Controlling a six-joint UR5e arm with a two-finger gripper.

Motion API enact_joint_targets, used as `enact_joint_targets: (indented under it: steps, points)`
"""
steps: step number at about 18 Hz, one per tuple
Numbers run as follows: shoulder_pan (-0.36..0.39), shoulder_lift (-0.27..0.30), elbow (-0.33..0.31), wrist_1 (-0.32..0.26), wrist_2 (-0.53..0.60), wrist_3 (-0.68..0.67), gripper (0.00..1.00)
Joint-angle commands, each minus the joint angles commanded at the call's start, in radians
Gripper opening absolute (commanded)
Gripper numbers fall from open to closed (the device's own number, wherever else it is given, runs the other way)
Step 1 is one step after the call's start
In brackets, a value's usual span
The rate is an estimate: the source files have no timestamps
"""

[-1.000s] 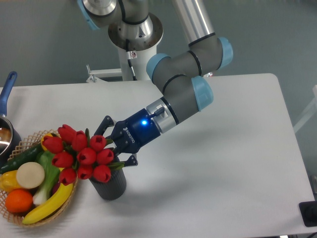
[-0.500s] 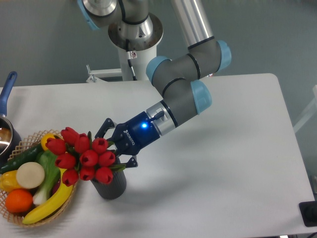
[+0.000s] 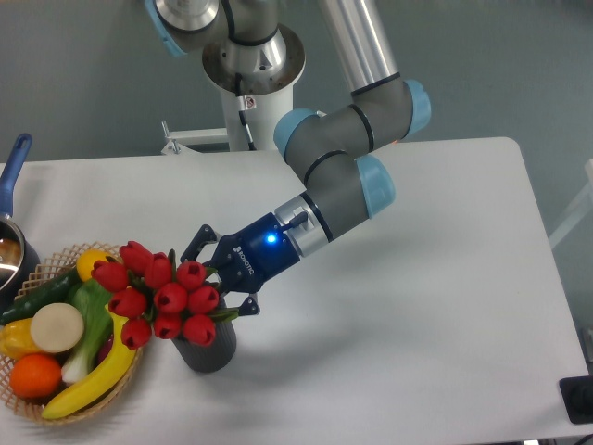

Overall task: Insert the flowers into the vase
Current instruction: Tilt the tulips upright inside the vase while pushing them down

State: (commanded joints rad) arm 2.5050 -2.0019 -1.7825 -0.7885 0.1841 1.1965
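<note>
You are looking at a bunch of red tulip buds with short green stems and leaves (image 3: pixel 165 297), tilted so its heads lean left over the mouth of a small dark grey ribbed cylindrical vase (image 3: pixel 208 347). The vase stands upright, its rim largely hidden beneath the wider bunch.

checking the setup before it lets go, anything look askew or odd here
The flowers lean sideways over the vase toward the wicker basket rather than standing upright, with the gripper at their stems. Nothing spilled or damaged.
</note>
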Motion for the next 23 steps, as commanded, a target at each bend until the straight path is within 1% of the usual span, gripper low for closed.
enact_joint_targets:
  steps: [6, 10, 14, 18, 20, 21, 23]
  points:
    - [0.011, 0.000, -0.021, 0.002, 0.000, 0.035, 0.40]
    - [0.011, 0.000, -0.026, 0.000, 0.000, 0.043, 0.45]
    - [0.011, 0.000, -0.026, 0.000, 0.000, 0.043, 0.47]
    - [0.011, 0.000, -0.026, 0.000, 0.002, 0.043, 0.56]
    - [0.011, 0.000, -0.026, 0.002, 0.002, 0.044, 0.64]
    - [0.011, 0.002, -0.026, 0.002, 0.002, 0.049, 0.70]
    - [0.011, 0.002, -0.026, 0.002, 0.002, 0.057, 0.73]
